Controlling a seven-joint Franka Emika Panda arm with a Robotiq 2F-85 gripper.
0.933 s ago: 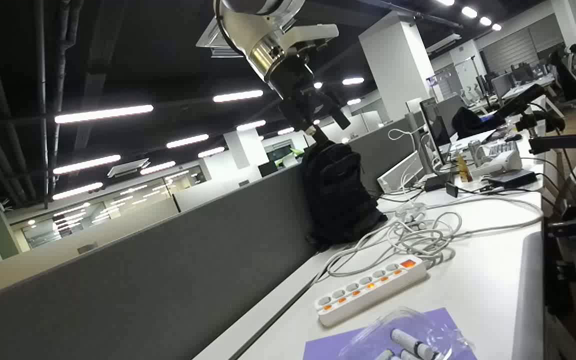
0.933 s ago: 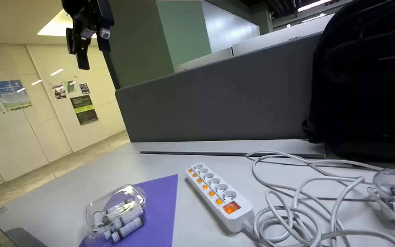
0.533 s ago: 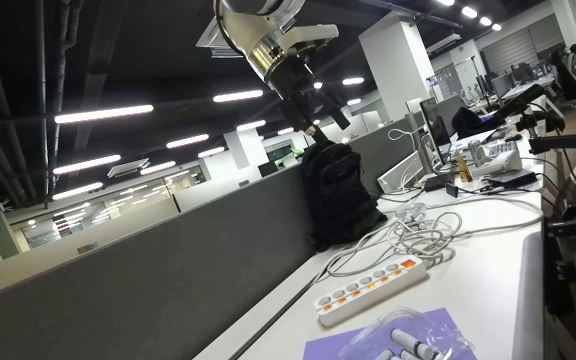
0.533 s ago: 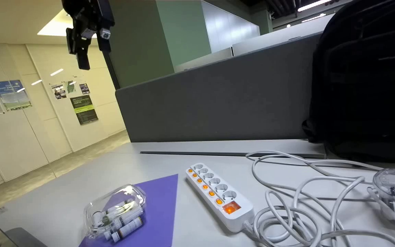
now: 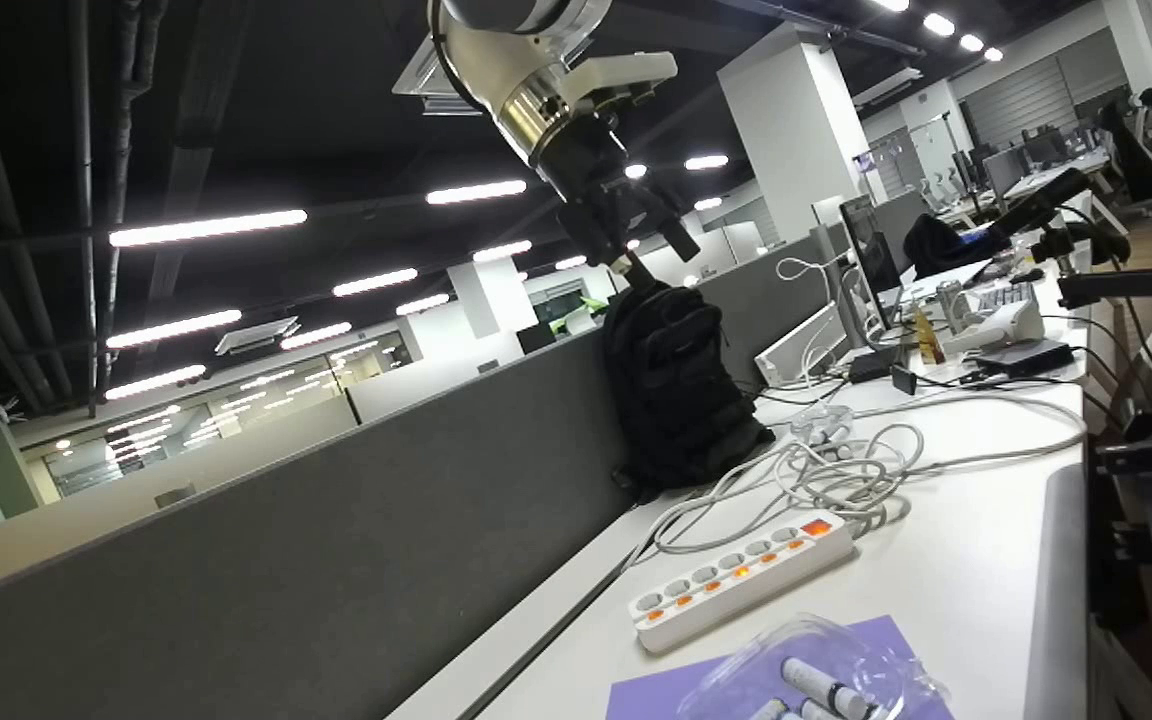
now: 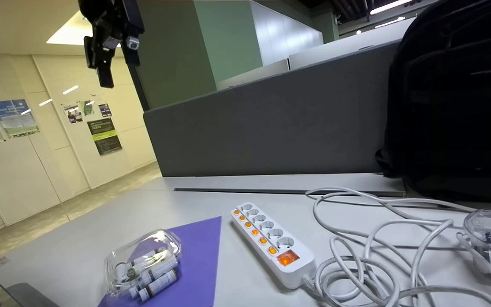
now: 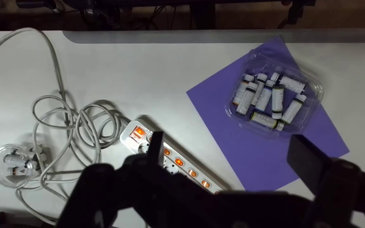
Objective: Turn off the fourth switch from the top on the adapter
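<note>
End effector [image 7: 227, 144]: slightly lower than before, jaws apart
Adapter [image 6: 271, 244]: untouched
Fourth switch [image 7: 179, 161]: glowing, presumably on; approach and press remain

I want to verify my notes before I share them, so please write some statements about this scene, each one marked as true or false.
1. The adapter has six small orange switches in a row. True.
2. The gripper is open. True.
3. The gripper is touching the adapter. False: it hangs in the air, apart from it.
4. A clear container of small bottles rests at least partly on the purple sheet. True.
5. The adapter lies on the purple sheet. False: it lies on the desk, beside the sheet.
</note>
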